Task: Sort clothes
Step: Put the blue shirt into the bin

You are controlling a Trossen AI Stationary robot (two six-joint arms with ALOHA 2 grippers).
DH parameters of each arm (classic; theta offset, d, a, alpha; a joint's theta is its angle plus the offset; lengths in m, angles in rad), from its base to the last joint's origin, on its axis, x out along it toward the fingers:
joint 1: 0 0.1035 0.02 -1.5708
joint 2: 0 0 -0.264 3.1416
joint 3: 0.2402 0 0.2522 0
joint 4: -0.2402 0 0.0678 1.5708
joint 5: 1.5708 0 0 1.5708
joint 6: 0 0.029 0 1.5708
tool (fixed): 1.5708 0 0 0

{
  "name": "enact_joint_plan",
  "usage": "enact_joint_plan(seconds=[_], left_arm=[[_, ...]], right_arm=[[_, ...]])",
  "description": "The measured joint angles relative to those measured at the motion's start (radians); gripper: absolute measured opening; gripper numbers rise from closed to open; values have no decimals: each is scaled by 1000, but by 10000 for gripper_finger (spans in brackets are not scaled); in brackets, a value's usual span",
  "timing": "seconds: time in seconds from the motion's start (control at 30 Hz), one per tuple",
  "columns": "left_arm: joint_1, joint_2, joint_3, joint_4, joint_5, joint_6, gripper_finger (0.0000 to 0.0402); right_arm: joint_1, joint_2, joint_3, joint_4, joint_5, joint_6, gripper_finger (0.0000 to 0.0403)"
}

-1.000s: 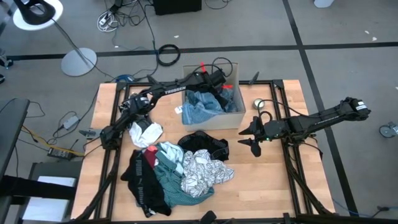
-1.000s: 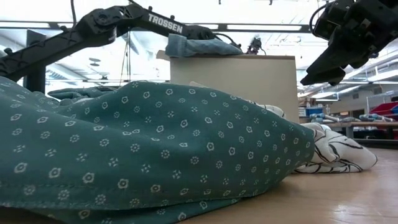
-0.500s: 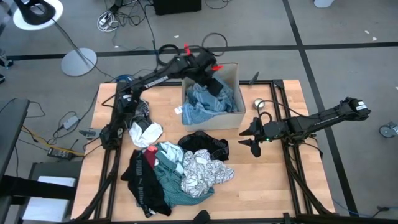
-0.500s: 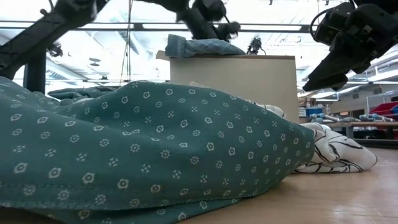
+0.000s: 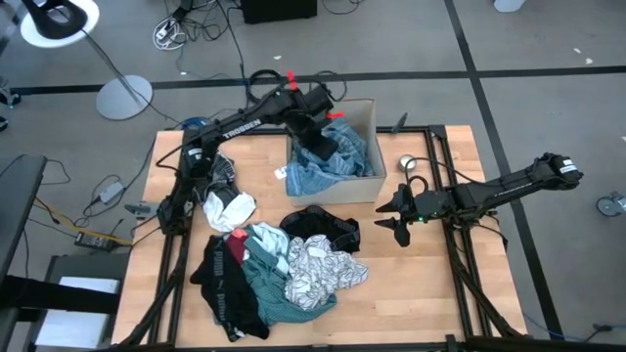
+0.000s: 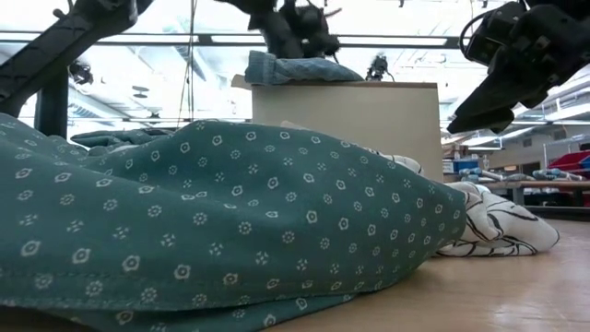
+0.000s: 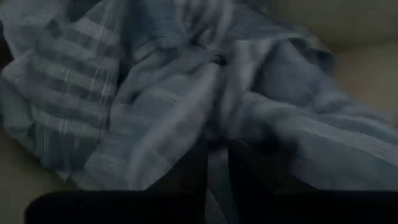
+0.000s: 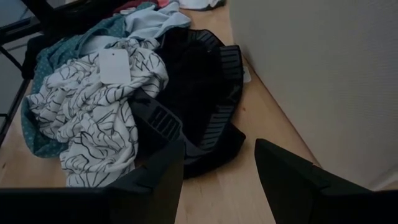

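Observation:
Light blue shirts [image 5: 337,161] lie heaped in the tan cardboard box [image 5: 377,147] at the table's far middle, their top showing above its rim [image 6: 295,69]. My left gripper [image 5: 318,142] hovers just over them, pointing steeply down, its fingers [image 7: 186,180] a narrow gap apart with nothing seen lifted. The other clothes lie on the table nearer the front: a teal shirt [image 5: 264,284], a black-and-white patterned piece [image 5: 318,269], black pieces [image 5: 323,227] and a white piece [image 5: 230,208]. My right gripper [image 5: 396,220] waits open to the right of the black piece [image 8: 199,93].
A small round tin [image 5: 406,162] stands right of the box. Bare wood lies at the table's right front [image 5: 421,284]. The teal shirt [image 6: 212,212] fills the low view's near ground. The black frame rails [image 5: 435,166] run along both table sides.
My left gripper has risen out of the box and drawn back toward the table's left edge, from the box's far right part to above its left middle. The light blue shirts in the box have shifted and bunched up differently.

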Motion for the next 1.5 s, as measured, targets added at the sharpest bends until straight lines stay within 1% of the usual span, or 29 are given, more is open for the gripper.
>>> enact_joint_plan(seconds=[0.13,0.23,0.33,0.4,0.5,0.63,0.77,0.87,0.97,1.17,1.4,1.47,1.5], left_arm=[[7,15,-111,99,1,-53,67],[19,21,-201,205,0,-84,67],[29,21,-302,363,-11,-128,67],[34,21,-349,420,-43,-156,67],[34,18,-419,512,-130,-175,65],[34,18,-482,557,-191,-175,65],[32,17,-493,557,-200,-137,65],[32,11,-473,542,-196,-127,65],[26,10,-410,519,-193,-88,65],[19,6,-219,400,-190,1,65],[2,5,56,187,-168,36,65],[-14,4,105,137,-158,33,65],[-24,0,105,137,-156,25,65]], right_arm=[[0,0,0,7,4,0,197],[0,0,0,12,5,0,197],[0,0,0,15,6,0,197],[0,0,0,20,6,0,197],[0,0,0,22,7,-6,197],[0,0,0,23,7,-6,197],[0,0,0,25,8,-7,197],[0,0,0,25,8,-7,197],[0,0,0,24,9,-6,197],[0,0,0,25,9,-1,197],[0,0,0,25,10,-6,197],[0,0,0,25,10,-6,197],[0,0,0,25,10,-7,197]])
